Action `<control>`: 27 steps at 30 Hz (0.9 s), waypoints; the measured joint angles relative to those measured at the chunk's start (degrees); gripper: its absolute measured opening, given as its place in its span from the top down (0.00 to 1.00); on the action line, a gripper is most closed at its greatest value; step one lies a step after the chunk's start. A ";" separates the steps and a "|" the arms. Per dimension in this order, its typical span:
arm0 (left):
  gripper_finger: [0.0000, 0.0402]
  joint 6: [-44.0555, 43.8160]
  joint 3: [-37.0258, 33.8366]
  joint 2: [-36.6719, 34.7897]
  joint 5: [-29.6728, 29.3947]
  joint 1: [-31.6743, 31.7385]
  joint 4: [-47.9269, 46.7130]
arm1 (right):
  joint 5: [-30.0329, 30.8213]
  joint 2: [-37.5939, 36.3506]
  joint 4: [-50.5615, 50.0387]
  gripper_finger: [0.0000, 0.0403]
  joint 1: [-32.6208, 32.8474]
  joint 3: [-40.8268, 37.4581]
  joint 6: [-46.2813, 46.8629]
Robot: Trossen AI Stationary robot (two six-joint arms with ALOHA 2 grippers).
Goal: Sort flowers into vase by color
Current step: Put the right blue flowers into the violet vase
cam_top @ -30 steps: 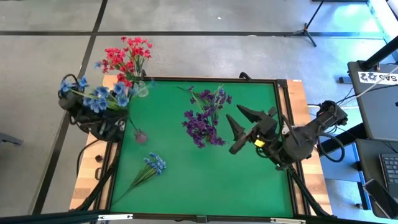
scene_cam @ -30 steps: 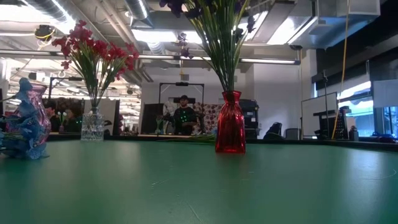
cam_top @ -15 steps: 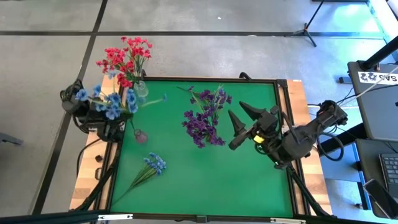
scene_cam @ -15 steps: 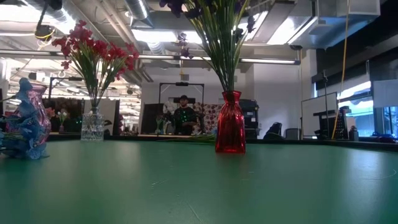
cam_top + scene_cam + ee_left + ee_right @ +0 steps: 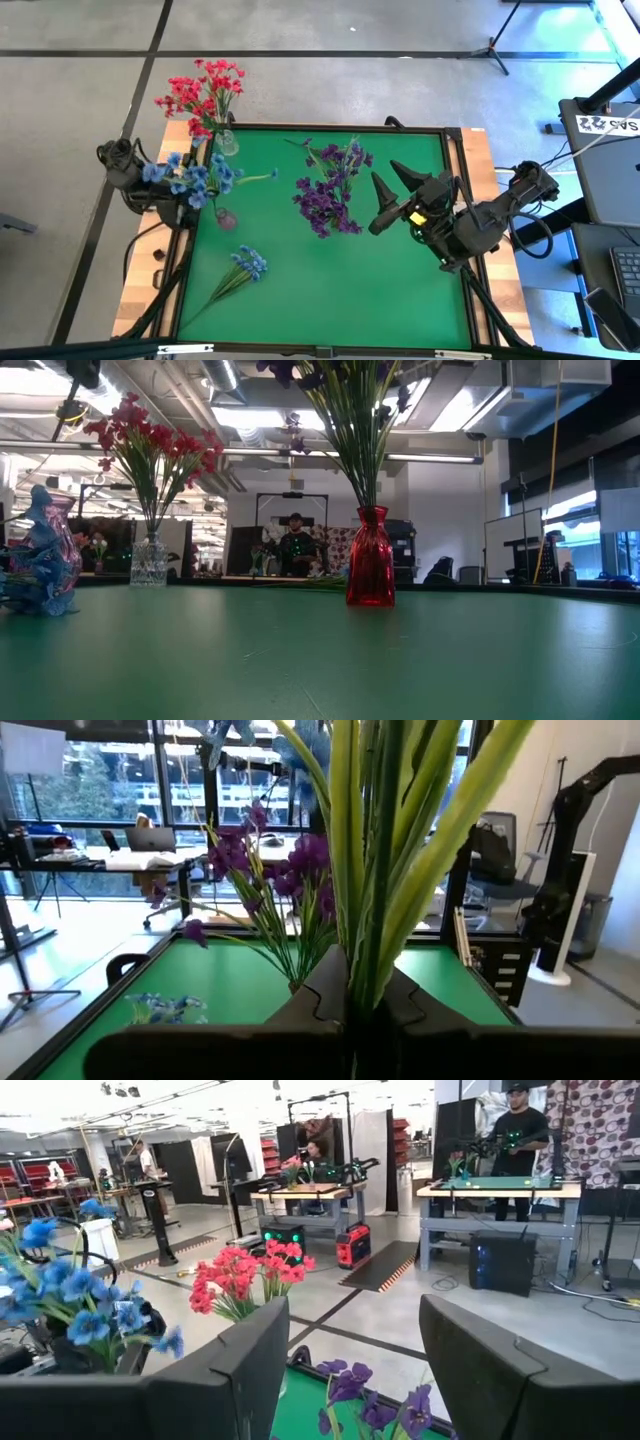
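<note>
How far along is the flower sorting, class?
Done: red flowers stand in the clear vase and purple flowers in the red vase. In hand: the left tool grips a blue bunch. Left: one blue sprig lies on the mat.

The right gripper presents two dark fingers spread wide apart, with nothing between them. In the gap between the fingers, low down, purple flowers show above a strip of green table. Above the near finger stands a bunch of red-pink flowers. Beyond that finger's outer side, light blue flowers sit on a dark arm part. Past the other finger, a person in dark clothes stands behind a green-topped bench in the room.
</note>
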 joint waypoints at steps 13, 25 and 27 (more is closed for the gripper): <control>1.00 -1.29 -6.84 0.00 -1.75 0.00 5.09 | 1.22 0.00 -0.17 0.44 0.00 0.00 1.37; 0.99 -7.98 -6.84 0.00 -4.79 0.00 4.46 | 1.12 0.00 -0.20 0.44 0.00 0.00 1.37; 0.98 -7.96 -6.84 0.00 -4.80 0.00 4.54 | 1.04 0.00 -0.22 0.44 0.00 0.00 1.34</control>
